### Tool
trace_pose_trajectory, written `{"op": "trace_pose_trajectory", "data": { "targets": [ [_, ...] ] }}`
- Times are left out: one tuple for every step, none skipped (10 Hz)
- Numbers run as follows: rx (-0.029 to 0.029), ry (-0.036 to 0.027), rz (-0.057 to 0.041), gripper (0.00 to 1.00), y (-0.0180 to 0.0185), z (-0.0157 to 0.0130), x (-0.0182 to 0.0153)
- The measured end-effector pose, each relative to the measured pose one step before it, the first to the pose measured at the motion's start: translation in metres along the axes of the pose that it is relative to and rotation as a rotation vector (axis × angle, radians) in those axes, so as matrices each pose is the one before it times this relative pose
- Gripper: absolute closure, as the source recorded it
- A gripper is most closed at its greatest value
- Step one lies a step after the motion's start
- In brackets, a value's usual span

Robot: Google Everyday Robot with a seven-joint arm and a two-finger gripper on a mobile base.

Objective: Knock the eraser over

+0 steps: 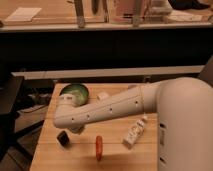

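The eraser (63, 137) is a small black block standing on the wooden table (115, 159) near its front left. My white arm reaches from the right across the table, and its wrist bends down at the left end. The gripper (75, 128) hangs under the wrist, just right of and slightly behind the eraser, very close to it. I cannot tell whether it touches the eraser.
A green bowl (75, 91) sits at the back left, partly behind the wrist. A red chili (99, 147) lies at the front middle. A white bottle (136, 131) lies to its right. A small white piece (103, 95) sits behind the arm.
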Motion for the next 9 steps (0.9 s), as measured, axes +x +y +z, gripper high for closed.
{"op": "trace_pose_trajectory", "data": {
  "targets": [
    [0.00073,0.0012,-0.00691,1.0,-0.0015,0.00066,-0.00181],
    [0.00248,-0.00307,-0.00766,1.0,-0.00304,-0.00032,-0.00372],
    [0.00025,-0.00201,-0.0141,1.0,-0.00572,-0.00049,-0.00657],
    [0.00096,-0.00326,-0.02252,1.0,-0.00873,-0.00031,-0.00995],
    [-0.00047,-0.00218,-0.02301,1.0,-0.0042,0.00022,-0.00465],
    [-0.00207,-0.00208,-0.02758,1.0,-0.00149,0.00219,-0.00256],
    [-0.00251,-0.00076,-0.00551,1.0,-0.00064,0.00028,-0.00101],
    [-0.00236,-0.00077,0.00136,1.0,-0.00106,-0.0005,-0.00141],
    [-0.00164,0.00164,-0.00204,1.0,-0.00262,-0.00047,-0.00244]
  ]
}}
